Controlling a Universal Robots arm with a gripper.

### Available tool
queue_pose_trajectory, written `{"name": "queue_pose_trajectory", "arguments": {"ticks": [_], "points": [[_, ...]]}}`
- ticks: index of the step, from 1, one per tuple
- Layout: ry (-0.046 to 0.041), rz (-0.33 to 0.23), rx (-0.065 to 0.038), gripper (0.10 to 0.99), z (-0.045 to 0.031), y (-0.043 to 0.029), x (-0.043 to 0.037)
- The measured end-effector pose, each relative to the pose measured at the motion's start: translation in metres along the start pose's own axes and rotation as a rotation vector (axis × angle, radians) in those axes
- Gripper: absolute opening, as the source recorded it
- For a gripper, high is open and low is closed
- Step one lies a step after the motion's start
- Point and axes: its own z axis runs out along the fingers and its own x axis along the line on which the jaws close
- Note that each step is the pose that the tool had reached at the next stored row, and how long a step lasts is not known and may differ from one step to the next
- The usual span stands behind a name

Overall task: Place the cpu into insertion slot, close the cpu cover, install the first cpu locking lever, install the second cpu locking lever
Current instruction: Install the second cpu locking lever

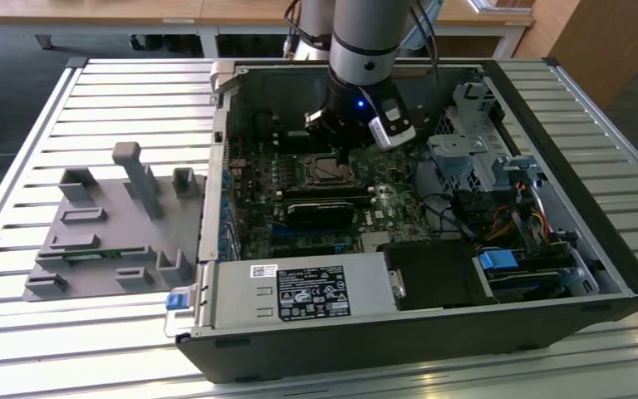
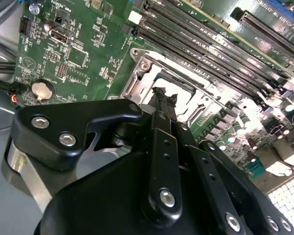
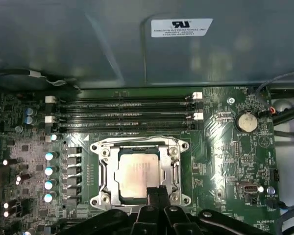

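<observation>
One cpu (image 3: pixel 137 176) already lies flat in the insertion slot (image 3: pixel 104 172) in the first wrist view, its dull silver-grey top showing through the cut-out centre of the cpu cover (image 3: pixel 169 157), which appears to be down over it. The chip looks light, rigid and slippery on its metal top, and it is probably fragile on the underside (fine contacts take no sideways scraping), so any handling is best judged as an edge grip with little squeeze. The cover is thin sheet metal, stiff but springy, and would likely want pressing flat near its free edge, not at the centre opening.

Thin wire levers (image 3: pixel 137 141) run along the frame's sides; whether each is hooked under its catch cannot be told. They seem stiff spring wire, best taken near the bent end.

Directly over the near edge of the socket hangs the gripper (image 3: pixel 157 192), its black fingers (image 2: pixel 162 100) brought together to a narrow point with nothing between them; contact with the frame cannot be told.

Beyond the socket sit long black memory slots (image 3: pixel 125 115) on the green board (image 3: pixel 230 161), with a coin battery (image 3: pixel 246 122) off to one side. In the exterior view the arm (image 1: pixel 365 41) reaches down into the open computer case (image 1: pixel 585 274), which rests on a slatted table (image 1: pixel 31 332) beside a grey parts holder (image 1: pixel 109 233).
</observation>
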Motion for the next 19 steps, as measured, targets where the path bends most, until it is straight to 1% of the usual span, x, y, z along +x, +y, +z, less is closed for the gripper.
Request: {"name": "queue_pose_trajectory", "arguments": {"ticks": [1,2,8,13,16,19], "points": [[0.0001,0.0,-0.003,0.106,-0.0001,-0.0022,-0.0001],[0.0002,0.0,-0.004,0.106,-0.0003,-0.0045,-0.0002],[0.0003,-0.001,-0.004,0.106,-0.0013,-0.0154,-0.0007],[0.0004,-0.002,-0.004,0.106,-0.0014,-0.0188,0.0],[0.0005,-0.002,-0.004,0.106,-0.0017,-0.0222,0.0006],[0.0004,-0.002,-0.004,0.106,-0.0018,-0.0246,0.0031]]}}
